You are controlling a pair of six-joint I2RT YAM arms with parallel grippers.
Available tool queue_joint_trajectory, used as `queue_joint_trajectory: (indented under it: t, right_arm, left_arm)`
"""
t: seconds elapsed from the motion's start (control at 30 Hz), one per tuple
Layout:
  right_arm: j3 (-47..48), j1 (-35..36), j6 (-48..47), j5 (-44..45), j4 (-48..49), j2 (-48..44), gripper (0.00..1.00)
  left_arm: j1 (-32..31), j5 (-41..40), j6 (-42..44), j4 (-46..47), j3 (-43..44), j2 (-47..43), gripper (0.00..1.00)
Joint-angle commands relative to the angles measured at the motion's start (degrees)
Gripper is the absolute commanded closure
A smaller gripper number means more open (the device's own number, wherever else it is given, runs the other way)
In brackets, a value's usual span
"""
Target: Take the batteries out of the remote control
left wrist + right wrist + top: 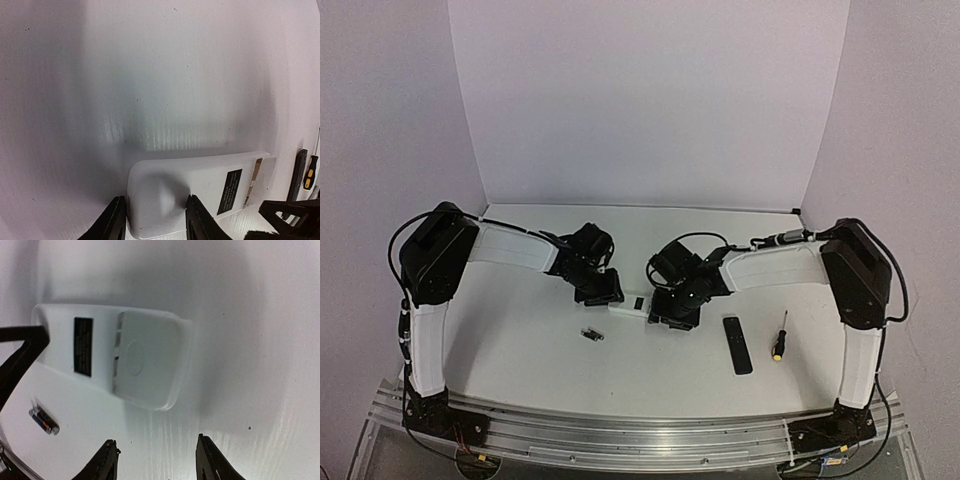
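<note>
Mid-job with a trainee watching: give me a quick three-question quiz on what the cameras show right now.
1. True or false: the right gripper is shut on the remote control.
2. Where do the loose batteries lie?
A) On the table, on the near side of the remote control, toward the arm bases
B) Beside the screwdriver
C) Between the right gripper's fingers
3. Which gripper has its fingers around one end of the remote control?

Key:
1. False. It is open, with only bare table between its fingers.
2. A.
3. The left gripper.
</note>
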Motion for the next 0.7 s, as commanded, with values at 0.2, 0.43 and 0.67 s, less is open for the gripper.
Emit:
queue_joint_trajectory:
  t: [0.2, 0.43, 0.67]
  right_arm:
    - [-3.90, -2.42, -9.11, 3.87, -4.06, -13.97, 0.37]
    - [-2.08, -6.38, -5.63, -2.85, -3.92, -9.84, 0.40]
    - [3.69, -6.60, -4.78, -5.49, -3.92, -0.96, 0.45]
  left_arm:
    - [-0.87, -5.75, 2.77, -9.35, 5.92, -4.42, 0.39]
    - [0.06, -5.68, 3.17, -9.84, 6.48, -3.99, 0.35]
    - [0.54, -2.47, 3.82, -8.33, 5.78, -1.77, 0.36]
